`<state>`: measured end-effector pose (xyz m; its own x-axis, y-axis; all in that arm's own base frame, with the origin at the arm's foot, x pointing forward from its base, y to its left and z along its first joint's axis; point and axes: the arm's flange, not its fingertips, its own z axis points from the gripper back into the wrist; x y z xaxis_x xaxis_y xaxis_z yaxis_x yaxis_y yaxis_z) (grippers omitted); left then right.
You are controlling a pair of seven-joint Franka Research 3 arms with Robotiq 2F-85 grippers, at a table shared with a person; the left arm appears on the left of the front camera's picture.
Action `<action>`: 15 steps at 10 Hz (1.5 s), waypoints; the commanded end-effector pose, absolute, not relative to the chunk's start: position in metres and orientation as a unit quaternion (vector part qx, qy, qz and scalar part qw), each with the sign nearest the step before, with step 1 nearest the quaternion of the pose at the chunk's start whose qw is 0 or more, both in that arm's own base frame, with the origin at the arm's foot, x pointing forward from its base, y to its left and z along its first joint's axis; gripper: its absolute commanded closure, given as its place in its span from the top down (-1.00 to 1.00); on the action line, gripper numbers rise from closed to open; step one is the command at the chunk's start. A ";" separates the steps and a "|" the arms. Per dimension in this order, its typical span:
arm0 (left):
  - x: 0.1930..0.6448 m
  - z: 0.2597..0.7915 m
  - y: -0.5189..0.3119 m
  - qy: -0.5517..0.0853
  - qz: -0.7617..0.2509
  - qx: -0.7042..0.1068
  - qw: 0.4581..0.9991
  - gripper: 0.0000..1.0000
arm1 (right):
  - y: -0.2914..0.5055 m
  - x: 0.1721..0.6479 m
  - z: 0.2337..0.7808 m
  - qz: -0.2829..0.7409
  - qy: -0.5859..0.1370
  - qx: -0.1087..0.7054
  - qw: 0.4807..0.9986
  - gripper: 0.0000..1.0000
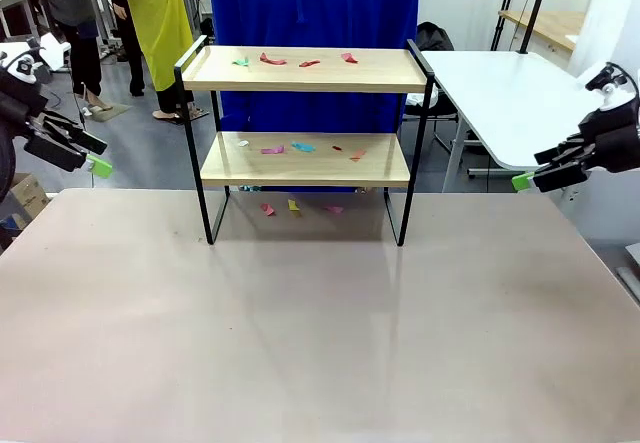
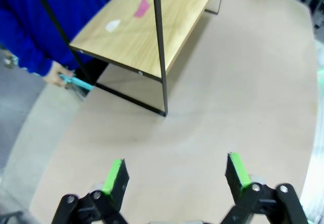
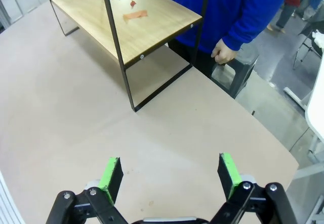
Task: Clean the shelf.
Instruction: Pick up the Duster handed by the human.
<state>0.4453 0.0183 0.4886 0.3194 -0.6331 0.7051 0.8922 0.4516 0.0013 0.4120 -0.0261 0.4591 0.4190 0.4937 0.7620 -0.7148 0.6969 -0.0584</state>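
Shelf [image 1: 310, 78] stands upright at the far middle of the table [image 1: 320, 333], legs on the tabletop. Coloured paper scraps [image 1: 272, 60] lie on its upper board, on the lower board and on the table beneath it. Left gripper [image 1: 95, 160] hangs off the table's far left corner, jaws spread wide and empty (the left wrist view confirms this). Right gripper [image 1: 525, 180] hangs off the far right corner in the same condition. Both are well apart from the shelf. A person in blue [image 1: 310, 8] stands just behind the shelf.

jaws spread wide over the table [image 3: 61, 113], shelf [image 3: 152, 29] standing beyond.
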 end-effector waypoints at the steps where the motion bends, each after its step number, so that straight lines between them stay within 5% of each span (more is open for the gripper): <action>1: 0.435 0.492 0.017 -0.329 -0.479 -0.199 0.789 1.00 | -0.020 0.408 0.462 0.351 -0.398 0.131 0.838 1.00; 5: 0.486 0.481 0.039 -0.344 -0.470 -0.232 0.779 1.00 | -0.036 0.433 0.456 0.388 -0.389 0.171 0.818 1.00; 11: 0.549 0.436 0.112 -0.469 -0.511 -0.311 0.650 1.00 | -0.095 0.494 0.406 0.439 -0.461 0.274 0.721 1.00; 15: 0.565 0.409 0.137 -0.490 -0.508 -0.341 0.621 1.00 | -0.122 0.511 0.391 0.399 -0.515 0.325 0.685 1.00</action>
<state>0.5565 0.1371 0.4062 0.0385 -0.3296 0.9433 0.9619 0.2681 0.0544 0.4996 -0.1223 0.3927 0.2046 0.2589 0.9440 -0.8698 0.4904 0.0540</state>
